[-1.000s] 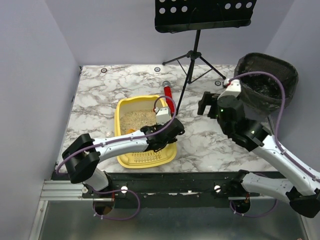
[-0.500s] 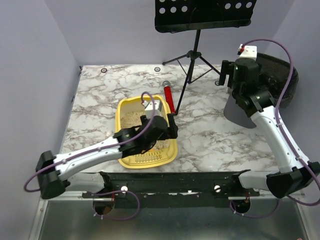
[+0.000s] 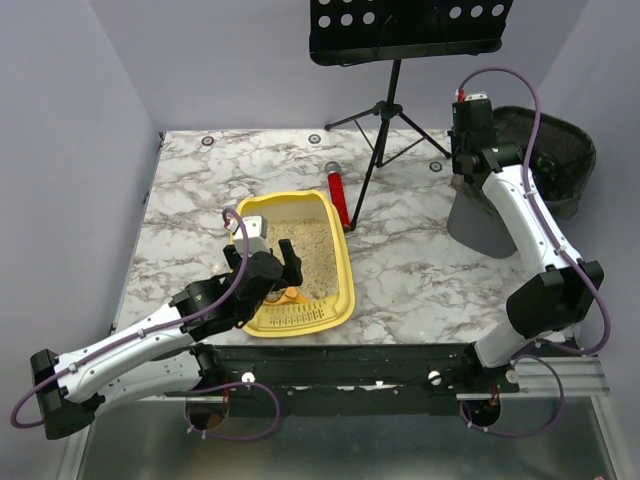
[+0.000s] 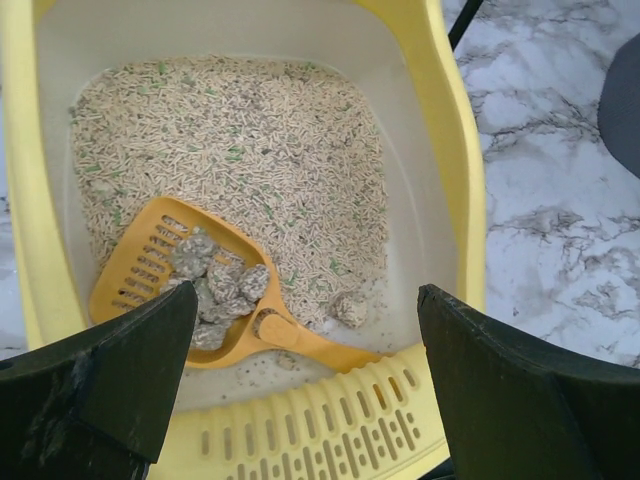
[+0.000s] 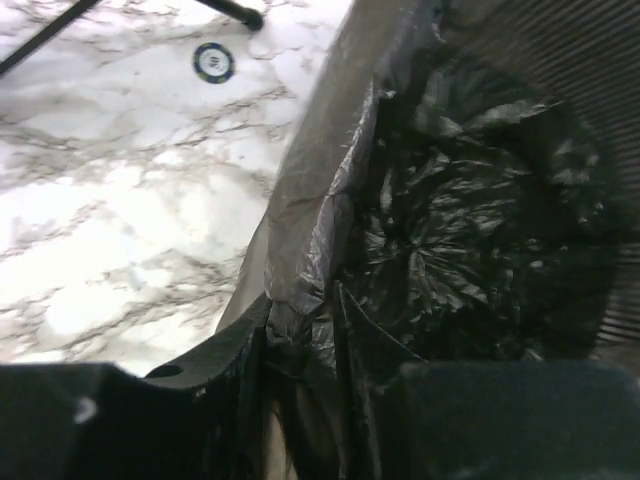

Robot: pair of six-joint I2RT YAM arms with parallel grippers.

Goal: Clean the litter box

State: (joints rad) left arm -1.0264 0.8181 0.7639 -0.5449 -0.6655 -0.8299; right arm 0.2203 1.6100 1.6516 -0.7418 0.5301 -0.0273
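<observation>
- Scoop (image 4: 175, 275) in the litter box (image 3: 343, 262), right? Where is the box?
- Yes. The box sits on the table (image 3: 420, 270), at seven o'clock from the middle, close to my left arm. The scoop is full of grey clumps (image 4: 215, 285). In my left wrist view its handle (image 4: 310, 343) points to four o'clock. My left gripper (image 4: 308, 300) hangs over it, fingers wide apart, holding nothing.
- How do you grab it well?
- I think I should go down on the handle, near the ridged lip (image 4: 320, 420). I squeeze it in the middle and lift it flat, so no clumps roll off.
- And the other arm?
- My right gripper (image 5: 330, 360) looks pinched on the rim of the black bin (image 3: 545, 150) at two o'clock. The bin stands upright.
- Room to move?
- The box wall at three o'clock is high, so I would go up over it first. A stand pole (image 3: 385, 110) and a red stick (image 3: 337, 190) are at one o'clock, just beside the box corner. I see nothing lying on the marble between box and bin.
</observation>
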